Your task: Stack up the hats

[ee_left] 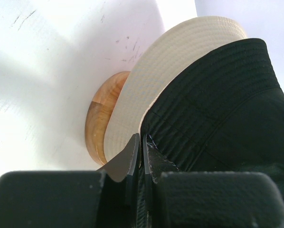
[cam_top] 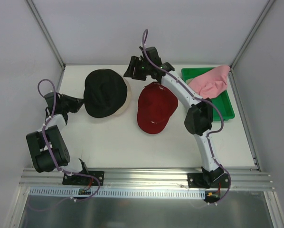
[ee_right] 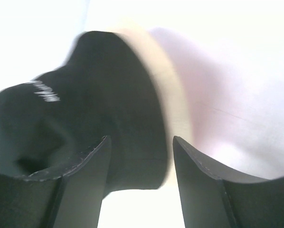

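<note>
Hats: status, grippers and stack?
Left gripper shut at black fabric hat's brim. Right gripper open, empty. Black hat over cream bucket hat; red fabric cap, pink fabric hat unstacked.

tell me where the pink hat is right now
In the top view, the pink hat is at the far right of the table, draped over the back of the green tray, to the right of the red cap.

Left arm (cam_top: 48, 145), right arm (cam_top: 197, 118): white links, black joint housings. Purple cable (cam_top: 144, 38) looped along each. Black bases (cam_top: 82, 177), red-yellow wiring beneath. Fingers (ee_right: 80, 190): matte black, curved, scuffed edges.
</note>
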`<state>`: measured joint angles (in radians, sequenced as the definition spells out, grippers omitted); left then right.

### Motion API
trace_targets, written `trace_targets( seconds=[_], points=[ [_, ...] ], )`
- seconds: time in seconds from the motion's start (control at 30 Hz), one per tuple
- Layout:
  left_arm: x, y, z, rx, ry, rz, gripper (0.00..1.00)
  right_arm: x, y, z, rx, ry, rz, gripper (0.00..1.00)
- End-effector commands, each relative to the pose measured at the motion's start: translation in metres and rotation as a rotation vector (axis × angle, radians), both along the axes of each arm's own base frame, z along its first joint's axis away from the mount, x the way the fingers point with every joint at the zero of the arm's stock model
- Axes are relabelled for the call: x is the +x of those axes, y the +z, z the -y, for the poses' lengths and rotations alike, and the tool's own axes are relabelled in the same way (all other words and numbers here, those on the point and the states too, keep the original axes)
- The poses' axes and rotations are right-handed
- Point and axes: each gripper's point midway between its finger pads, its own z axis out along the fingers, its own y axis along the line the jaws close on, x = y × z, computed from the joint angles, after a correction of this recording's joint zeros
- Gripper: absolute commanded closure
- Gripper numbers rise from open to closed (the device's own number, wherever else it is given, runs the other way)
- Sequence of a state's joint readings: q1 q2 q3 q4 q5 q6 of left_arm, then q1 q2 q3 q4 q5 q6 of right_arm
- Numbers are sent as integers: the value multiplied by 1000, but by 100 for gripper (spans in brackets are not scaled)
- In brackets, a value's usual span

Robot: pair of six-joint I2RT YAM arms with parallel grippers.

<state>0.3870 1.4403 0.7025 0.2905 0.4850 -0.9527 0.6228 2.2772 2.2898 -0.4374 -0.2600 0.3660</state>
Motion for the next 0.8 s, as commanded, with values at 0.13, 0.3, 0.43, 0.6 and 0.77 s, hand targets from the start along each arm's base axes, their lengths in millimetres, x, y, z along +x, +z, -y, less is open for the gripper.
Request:
trace_targets(
  seconds=[0.13,0.3,0.43,0.6,0.77],
  points=[
    [-5,4,-3,28,14,-6,100,-28,47,11,-79,-46,79,42],
    [-5,10,-2,34,3,7,100,-41,59,21,-86,-96,137,41],
    [-5,12,-2,27,6,9,100,-46,67,26,-81,-171,102,42],
    [-5,16,-1,22,6,13,100,-55,42,26,-78,-322,35,43],
    [-8,22,1,29,-1,23,100,-64,36,19,50,-398,33,43]
  ],
)
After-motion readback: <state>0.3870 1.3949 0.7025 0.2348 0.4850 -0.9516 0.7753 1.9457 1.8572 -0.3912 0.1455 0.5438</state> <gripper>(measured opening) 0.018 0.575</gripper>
